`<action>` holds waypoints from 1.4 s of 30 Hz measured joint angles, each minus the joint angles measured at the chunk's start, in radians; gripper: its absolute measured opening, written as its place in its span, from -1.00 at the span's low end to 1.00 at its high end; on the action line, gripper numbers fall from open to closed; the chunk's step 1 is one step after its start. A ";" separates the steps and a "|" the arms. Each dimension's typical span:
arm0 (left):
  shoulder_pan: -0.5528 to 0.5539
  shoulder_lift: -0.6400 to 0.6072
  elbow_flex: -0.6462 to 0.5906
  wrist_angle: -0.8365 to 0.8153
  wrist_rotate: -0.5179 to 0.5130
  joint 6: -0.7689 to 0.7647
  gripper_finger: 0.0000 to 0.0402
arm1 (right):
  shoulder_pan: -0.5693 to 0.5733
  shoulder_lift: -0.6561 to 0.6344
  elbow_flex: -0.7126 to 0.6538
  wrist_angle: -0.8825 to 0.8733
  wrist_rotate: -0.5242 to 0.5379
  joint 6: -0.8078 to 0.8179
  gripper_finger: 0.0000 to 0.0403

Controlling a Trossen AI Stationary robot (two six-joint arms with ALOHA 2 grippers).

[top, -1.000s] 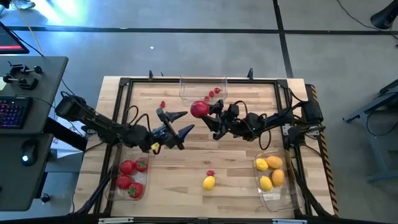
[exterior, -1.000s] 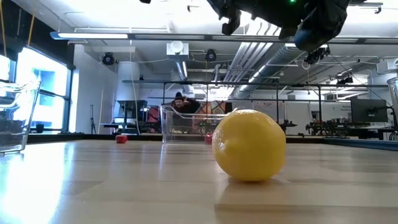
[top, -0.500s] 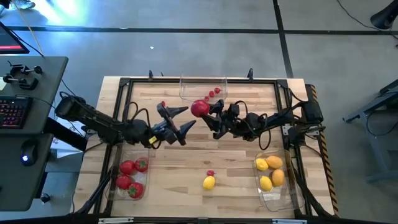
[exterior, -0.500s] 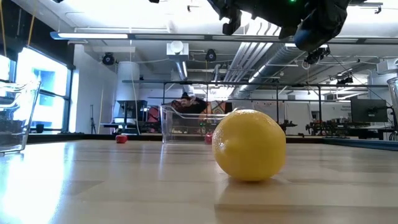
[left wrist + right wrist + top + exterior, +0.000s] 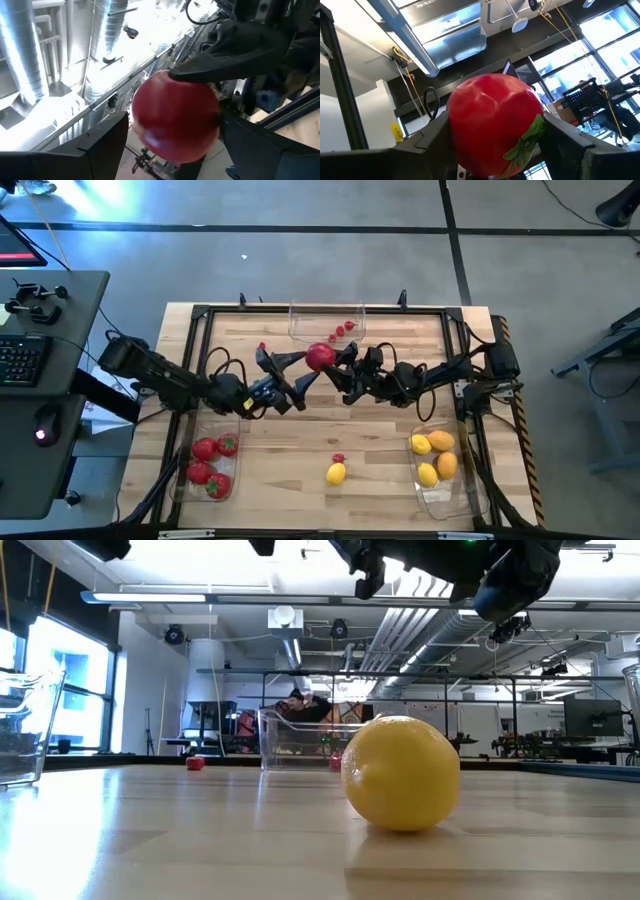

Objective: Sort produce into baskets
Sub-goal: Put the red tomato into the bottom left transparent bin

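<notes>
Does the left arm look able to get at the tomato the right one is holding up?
Probably yes: the left gripper stands open right beside the tomato, nothing between them, though the right gripper is clamped on it.

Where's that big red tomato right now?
In the high view the tomato is held up in the right gripper over the table's middle, just in front of the far basket; the open left gripper is beside it.
</notes>
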 joint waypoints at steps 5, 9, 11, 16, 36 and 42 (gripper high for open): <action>0.001 0.027 0.016 0.017 0.002 0.008 0.49 | 0.000 0.000 0.000 -0.018 -0.001 0.002 0.14; 0.008 0.049 0.043 0.014 -0.030 0.009 0.49 | 0.008 0.000 0.000 -0.018 0.004 0.010 0.14; 0.012 0.054 0.056 0.008 -0.050 0.008 0.49 | 0.011 0.000 0.000 -0.020 0.013 0.010 0.14; 0.017 0.053 0.066 -0.025 -0.069 -0.025 0.48 | 0.008 -0.001 0.000 -0.046 0.016 0.021 0.20; 0.009 0.052 0.067 -0.067 -0.172 0.003 0.03 | -0.006 -0.034 0.000 -0.148 0.026 -0.090 0.36; 0.008 0.052 0.068 -0.067 -0.178 0.009 0.03 | -0.006 -0.070 0.000 -0.208 0.025 -0.105 0.36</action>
